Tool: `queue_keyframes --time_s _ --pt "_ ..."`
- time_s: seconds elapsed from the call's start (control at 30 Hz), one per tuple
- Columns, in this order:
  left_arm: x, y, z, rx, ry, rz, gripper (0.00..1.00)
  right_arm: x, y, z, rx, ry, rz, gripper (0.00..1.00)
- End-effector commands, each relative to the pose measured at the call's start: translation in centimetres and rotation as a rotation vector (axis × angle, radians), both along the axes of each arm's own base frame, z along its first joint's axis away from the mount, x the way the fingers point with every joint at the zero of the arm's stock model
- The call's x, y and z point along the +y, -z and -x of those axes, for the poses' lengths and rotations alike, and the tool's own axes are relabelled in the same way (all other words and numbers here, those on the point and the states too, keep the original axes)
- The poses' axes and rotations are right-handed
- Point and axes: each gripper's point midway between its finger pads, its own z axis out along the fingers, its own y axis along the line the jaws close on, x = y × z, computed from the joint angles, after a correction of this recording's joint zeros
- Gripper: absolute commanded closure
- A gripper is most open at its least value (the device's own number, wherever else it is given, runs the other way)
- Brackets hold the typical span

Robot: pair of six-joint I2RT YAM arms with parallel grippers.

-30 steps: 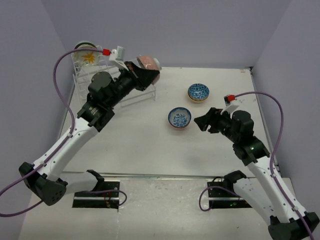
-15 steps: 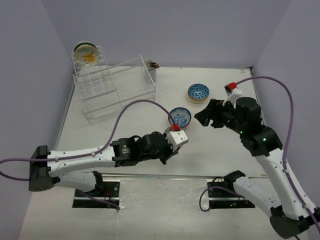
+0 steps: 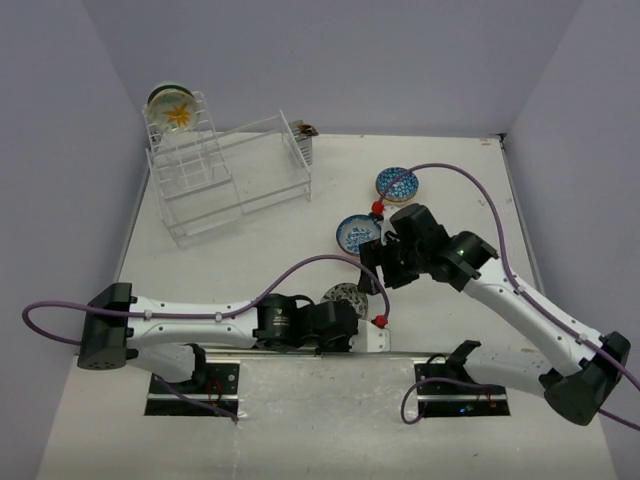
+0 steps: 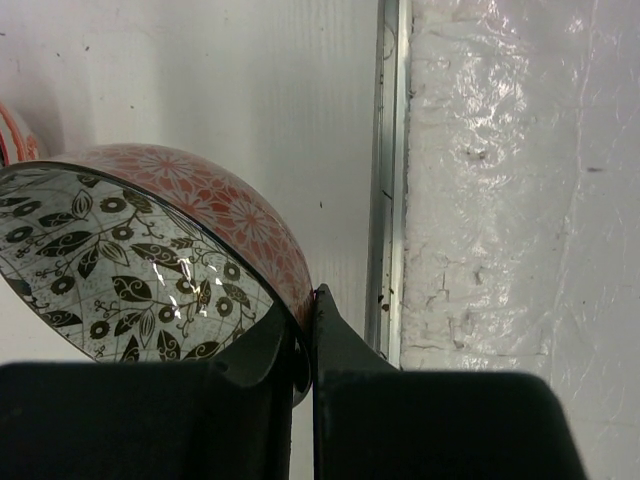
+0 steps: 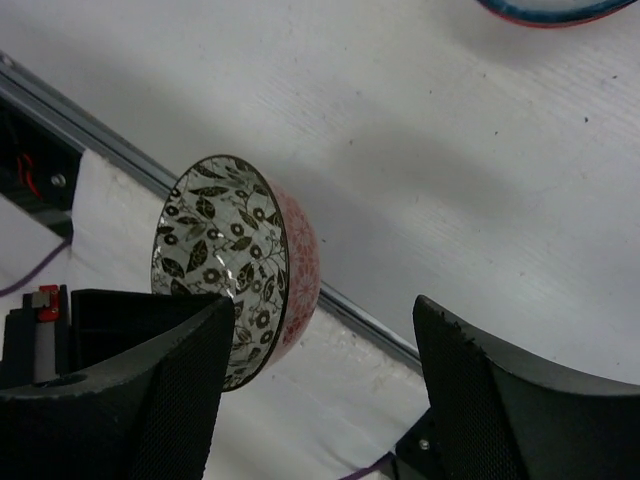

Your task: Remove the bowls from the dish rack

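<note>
My left gripper [image 3: 350, 312] is shut on the rim of a bowl [image 3: 343, 294] by the table's near edge. The bowl is orange-red outside with black leaf patterns on white inside [image 4: 130, 265], and it is tilted on its side. The left gripper [image 4: 305, 322] pinches its rim. My right gripper [image 3: 375, 275] hangs open just beyond it. In the right wrist view the bowl [image 5: 240, 265] lies near the left finger of the open right gripper [image 5: 322, 305], untouched. The clear dish rack [image 3: 235, 180] stands at the far left, with a yellow-flower bowl [image 3: 178, 112] upright in its tall tier.
Two blue patterned bowls rest on the table, one [image 3: 358, 235] in the middle and one [image 3: 398, 184] farther back. The first one's rim [image 5: 545, 8] shows in the right wrist view. A metal rail [image 4: 388, 180] runs along the near edge. A small brown thing [image 3: 307, 130] sits behind the rack.
The left arm has swung from the rack down to the near edge, carrying the orange-red bowl. The right arm has moved left toward that bowl, and its jaws have widened.
</note>
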Motion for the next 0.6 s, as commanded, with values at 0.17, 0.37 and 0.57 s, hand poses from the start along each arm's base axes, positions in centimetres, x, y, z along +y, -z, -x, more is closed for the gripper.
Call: queue_keyframes --time_s 0.17,0.37,0.57 --pt "-1.7 -3.5 -0.7 -0.072 0.086 -0.026 1.0 0.3 5.1 2.8 0.087 -0.094 0.196 0.47" --pt "-2.5 -4.0 -0.7 -0.076 0.099 -0.017 1.0 0.6 5.5 1.7 0.064 -0.063 0.24 1.0" --pt "-1.8 -4.2 -3.3 -0.163 -0.079 0.063 0.36 0.5 3.6 -1.0 -0.057 0.042 0.212 1.0"
